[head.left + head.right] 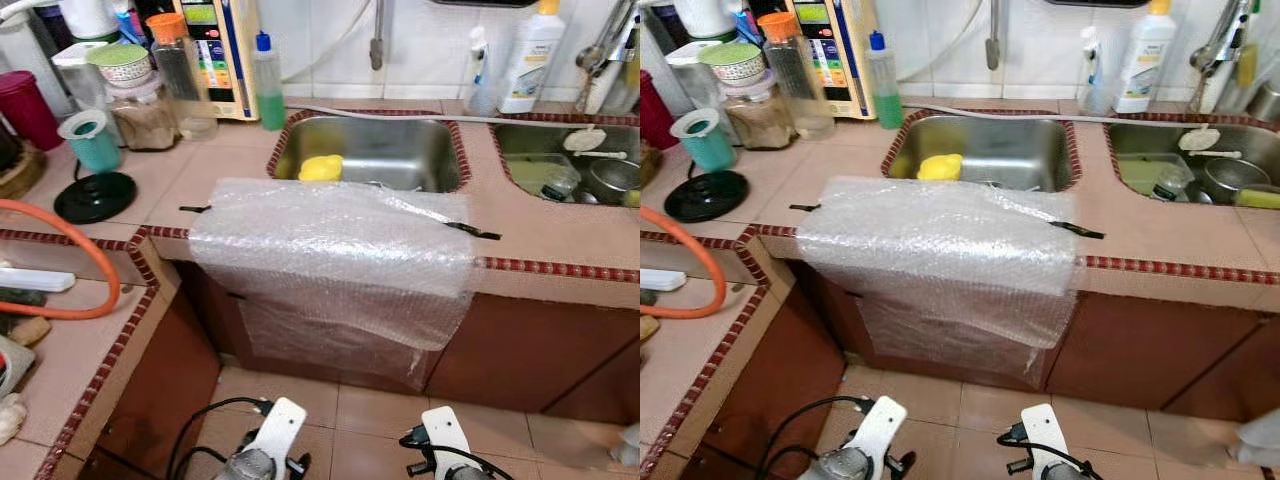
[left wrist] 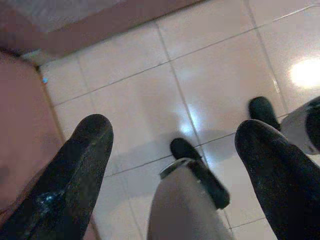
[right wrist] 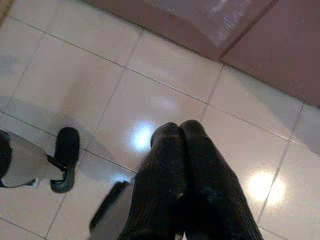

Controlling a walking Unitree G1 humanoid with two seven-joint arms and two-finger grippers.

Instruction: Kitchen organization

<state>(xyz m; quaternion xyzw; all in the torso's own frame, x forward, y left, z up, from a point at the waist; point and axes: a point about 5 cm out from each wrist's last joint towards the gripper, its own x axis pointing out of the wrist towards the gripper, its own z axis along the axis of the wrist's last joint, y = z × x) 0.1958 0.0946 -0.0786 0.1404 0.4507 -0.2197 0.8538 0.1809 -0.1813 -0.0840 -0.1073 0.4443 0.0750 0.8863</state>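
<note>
Crinkly bubble wrap drapes the tiled counter; left jaws spread, right jaws shut.

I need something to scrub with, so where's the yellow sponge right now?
In the head views, the yellow sponge lies in the left sink, at its front left corner, just behind the bubble wrap draped over the counter edge.

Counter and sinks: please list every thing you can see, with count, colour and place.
bubble wrap: 1, clear, draped over counter edge before left sink
sponge: 1, yellow, in left sink
sinks: 2, steel, in counter
green bottle: 1, by left sink's back left corner
white bottle: 1, between sinks at wall
teal cup: 1, counter left
black lid: 1, before cup
hose: 1, orange, far left
left tool: open, over floor
right tool: shut, over floor
</note>
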